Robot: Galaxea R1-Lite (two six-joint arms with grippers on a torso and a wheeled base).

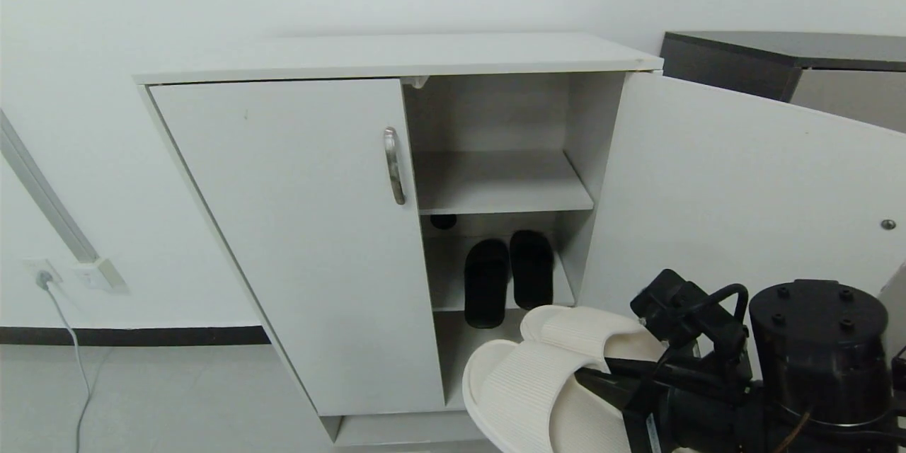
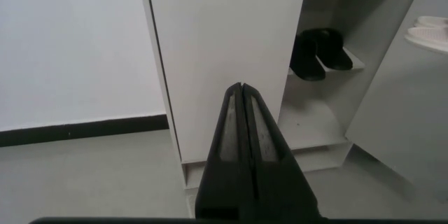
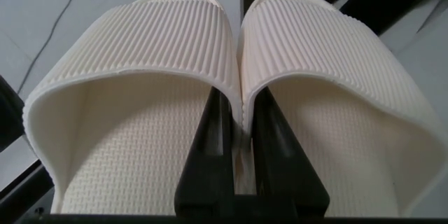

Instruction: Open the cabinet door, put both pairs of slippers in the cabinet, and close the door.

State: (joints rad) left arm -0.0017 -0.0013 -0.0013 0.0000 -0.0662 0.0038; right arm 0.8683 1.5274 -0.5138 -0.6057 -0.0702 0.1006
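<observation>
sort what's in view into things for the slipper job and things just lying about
For the job: white two-door cabinet, its open right door, pair of black slippers on a shelf inside, pair of cream ribbed slippers clamped in the right tool.
Lying about: white wall socket with grey cable, dark grey counter behind the open door.

We've room on the upper shelf (image 1: 499, 182) of the cabinet (image 1: 396, 55). Black slippers (image 1: 487, 283) crowd the one below; its left door (image 1: 297, 241) stands shut.

no readable text — no labels or signs anywhere.
</observation>
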